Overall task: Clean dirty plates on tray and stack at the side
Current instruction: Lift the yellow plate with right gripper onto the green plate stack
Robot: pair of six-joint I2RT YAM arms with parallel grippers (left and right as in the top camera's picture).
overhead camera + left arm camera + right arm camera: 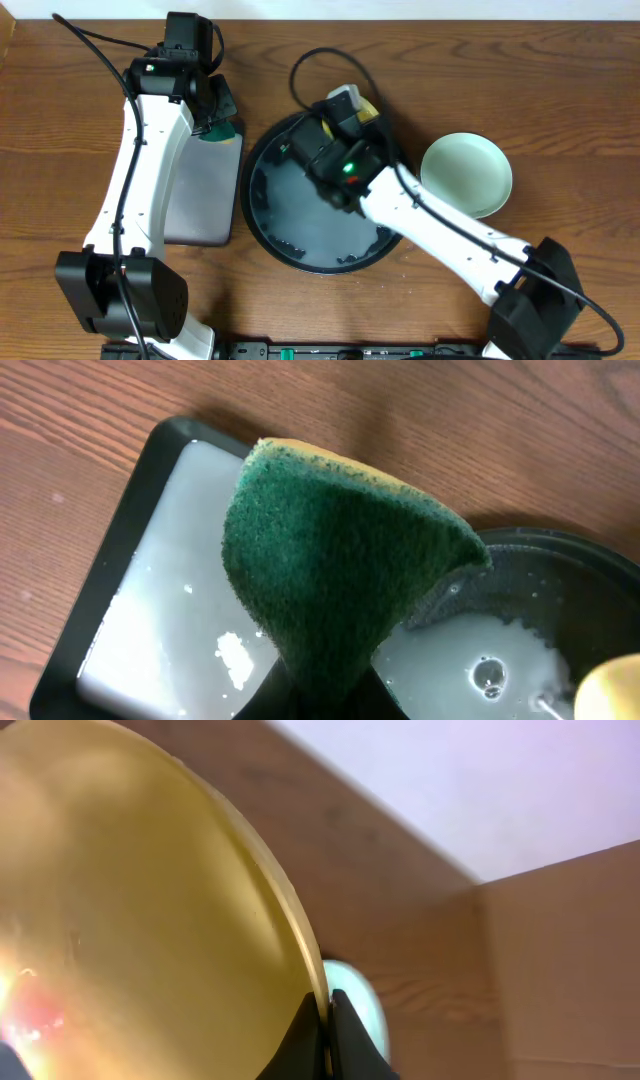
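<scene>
Overhead view: I see the round black tray (255,215) at the middle of the wooden table (560,80), wet inside, with the grey rectangular tray (200,200) just beside it on the left. The left gripper (218,118) hangs over the far end of the grey tray, clamped on a green sponge (222,132). The right gripper (352,108) is over the far rim of the black tray and pinches the yellow plate (370,108), which is lifted and tilted on edge. A mint green plate (467,175) lies flat on the table, right of the black tray and outside it; I cannot tell whether a second plate sits under it.

Left wrist view: the sponge (330,570), green face towards the camera with a yellow layer along its top edge, is squeezed at its lower end between the jaws of the left gripper (320,700). Below it lie the wet grey rectangular tray (150,640) and part of the black tray (560,560), where soapy water stands.

Right wrist view: the right gripper (325,1035) is closed narrowly on the rim of the yellow plate (130,920), which fills the left of the frame. A reddish patch shows low on its face; I cannot tell whether it is a smear or a reflection. The mint green plate (352,995) shows behind the rim, on the table
</scene>
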